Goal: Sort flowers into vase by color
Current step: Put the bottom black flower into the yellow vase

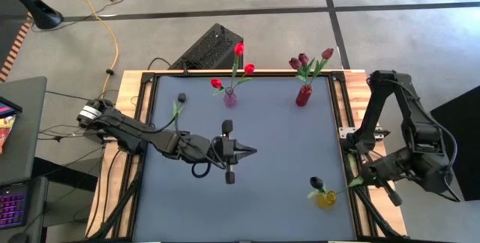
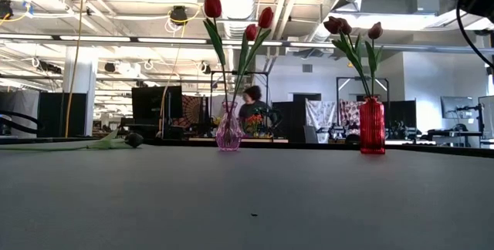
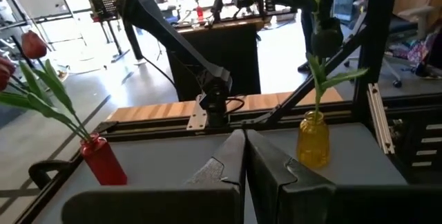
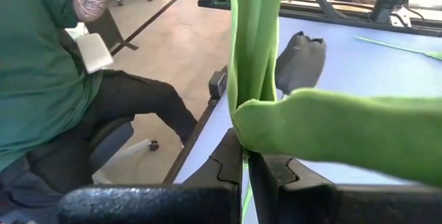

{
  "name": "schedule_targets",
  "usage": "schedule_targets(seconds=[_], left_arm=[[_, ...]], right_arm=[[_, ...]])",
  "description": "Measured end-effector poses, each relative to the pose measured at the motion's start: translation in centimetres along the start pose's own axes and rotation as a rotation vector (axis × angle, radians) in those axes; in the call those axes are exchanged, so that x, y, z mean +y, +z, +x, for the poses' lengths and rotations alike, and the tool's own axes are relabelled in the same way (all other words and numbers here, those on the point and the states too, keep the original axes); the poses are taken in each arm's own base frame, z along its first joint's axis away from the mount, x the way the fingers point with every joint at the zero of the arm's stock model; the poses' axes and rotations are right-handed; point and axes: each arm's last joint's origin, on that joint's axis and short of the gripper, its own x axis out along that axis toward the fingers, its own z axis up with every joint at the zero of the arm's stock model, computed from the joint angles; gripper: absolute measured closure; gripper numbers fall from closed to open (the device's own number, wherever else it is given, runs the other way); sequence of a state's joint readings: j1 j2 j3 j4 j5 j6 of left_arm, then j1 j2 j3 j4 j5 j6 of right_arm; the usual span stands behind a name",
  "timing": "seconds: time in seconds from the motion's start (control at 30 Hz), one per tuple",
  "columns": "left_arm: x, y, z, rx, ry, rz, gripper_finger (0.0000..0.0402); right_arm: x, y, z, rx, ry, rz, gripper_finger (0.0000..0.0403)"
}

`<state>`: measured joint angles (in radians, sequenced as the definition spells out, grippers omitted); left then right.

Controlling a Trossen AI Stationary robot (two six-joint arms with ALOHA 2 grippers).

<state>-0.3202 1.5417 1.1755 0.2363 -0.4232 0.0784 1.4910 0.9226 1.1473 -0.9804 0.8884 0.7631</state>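
Note:
My right gripper (image 1: 360,182) (image 4: 245,160) stands at the table's near right corner, shut on a green flower stem with a broad leaf (image 4: 345,131). Next to it stands the yellow vase (image 1: 326,199) (image 3: 313,138), with a stem and a black head (image 1: 316,181) (image 4: 300,61) above it. Whether that head belongs to the held stem I cannot tell. My left gripper (image 1: 253,151) (image 3: 244,144) hangs shut and empty over the table's middle. One black-headed flower (image 1: 178,105) (image 2: 116,143) lies flat at far left. The pink vase (image 1: 230,98) (image 2: 229,130) holds red tulips. Maroon tulips fill the red vase (image 1: 302,95) (image 2: 371,126). My right gripper pinches the green stem (image 4: 243,148) between its two fingers, at the place where the broad leaf branches off. A broad leaf rises past the fingertips and leaves the wrist view's top. The stem's lower end is out of that view.
A person in a green shirt (image 4: 41,65) sits just off the table's near edge, close to my right arm. Black rails (image 1: 142,123) frame the grey mat. A black box (image 1: 210,48) lies on the floor beyond the far edge.

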Motion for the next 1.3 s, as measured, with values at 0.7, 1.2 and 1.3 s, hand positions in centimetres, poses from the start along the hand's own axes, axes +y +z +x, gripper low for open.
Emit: schedule_targets(seconds=[0.7,1.2,1.3], left_arm=[[-0.3,-0.2,-0.1,0.016,-0.059,-0.005,0.0401],[-0.5,-0.6,-0.1,0.059,-0.107,-0.017,0.0401],[-0.5,-1.0,-0.1,0.104,-0.109,-0.036,0.0401]], right_arm=[[-0.3,-1.2,0.5,0.077,-0.016,0.011,0.0348],[-0.7,-1.4,1.6,0.256,0.048,0.164,0.0210],[-1.1,-1.3,2.0,0.325,0.075,0.202,0.0179]])
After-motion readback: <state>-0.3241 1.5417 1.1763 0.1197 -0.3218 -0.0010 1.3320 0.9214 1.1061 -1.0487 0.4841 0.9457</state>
